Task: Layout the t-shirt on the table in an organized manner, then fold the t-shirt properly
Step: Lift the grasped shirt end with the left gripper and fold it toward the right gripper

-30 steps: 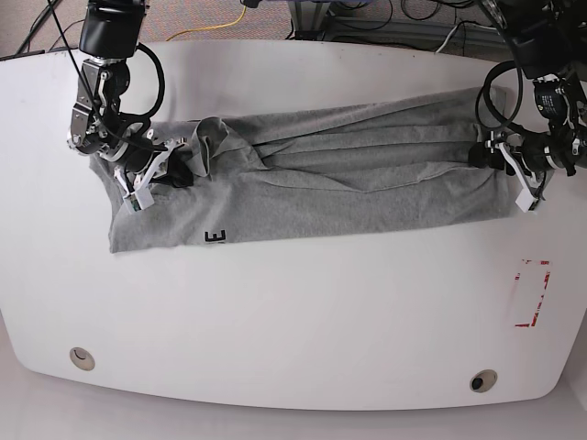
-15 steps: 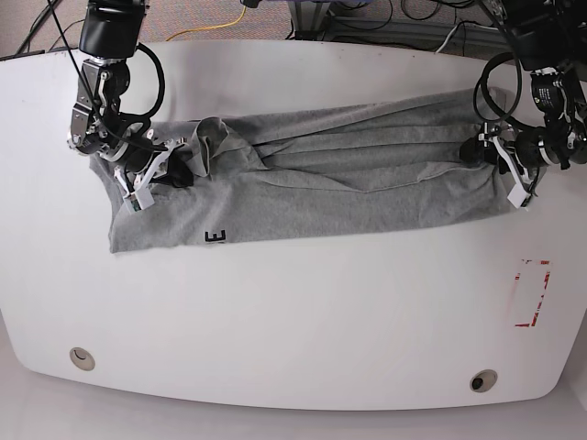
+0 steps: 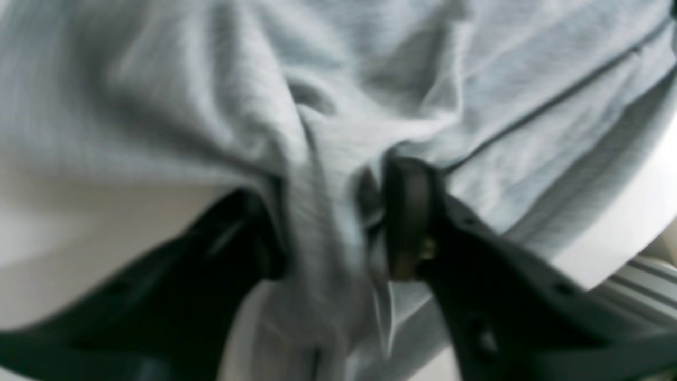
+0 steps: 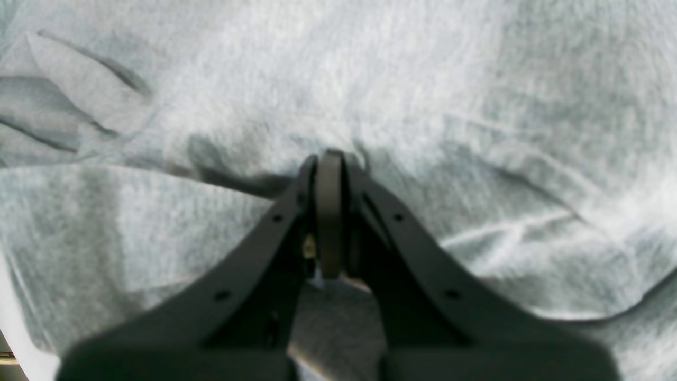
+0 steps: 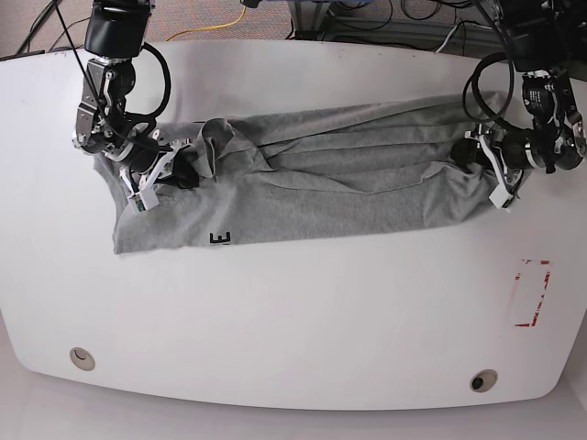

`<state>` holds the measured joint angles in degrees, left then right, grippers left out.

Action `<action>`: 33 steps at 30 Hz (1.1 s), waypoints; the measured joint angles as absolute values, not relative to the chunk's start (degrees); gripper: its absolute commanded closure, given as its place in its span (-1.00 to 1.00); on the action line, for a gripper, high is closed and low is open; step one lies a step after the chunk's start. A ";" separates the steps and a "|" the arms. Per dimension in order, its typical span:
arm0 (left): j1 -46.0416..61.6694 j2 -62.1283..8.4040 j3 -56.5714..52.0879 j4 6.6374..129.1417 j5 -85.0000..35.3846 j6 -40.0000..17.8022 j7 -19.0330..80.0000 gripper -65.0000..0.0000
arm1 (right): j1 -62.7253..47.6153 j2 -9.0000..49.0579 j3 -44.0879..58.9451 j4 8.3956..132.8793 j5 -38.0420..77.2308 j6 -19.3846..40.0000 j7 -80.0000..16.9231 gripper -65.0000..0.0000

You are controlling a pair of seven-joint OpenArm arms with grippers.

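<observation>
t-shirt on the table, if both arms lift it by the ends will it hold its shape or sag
Probably sags: the t-shirt already lies in soft folds and bunches up between the left gripper fingers. It looks light, so the pinched ends likely rise easily. The middle would likely droop and drag on the table.

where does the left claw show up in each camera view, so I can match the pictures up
Base: the left claw sits at the right end of the t-shirt, on bunched cloth.
Left wrist: left claw at lower centre, a gather of grey cloth between its fingers.
Right wrist: not in it; that is the right claw.
Shared landmark: the grey t-shirt.
</observation>
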<state>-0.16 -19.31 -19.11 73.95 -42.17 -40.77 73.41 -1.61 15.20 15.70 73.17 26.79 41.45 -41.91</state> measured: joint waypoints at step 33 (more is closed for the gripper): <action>-3.86 -18.04 -7.18 95.66 -51.09 -39.92 81.30 0.85 | -1.50 15.07 15.70 73.17 26.76 41.52 -41.95 0.95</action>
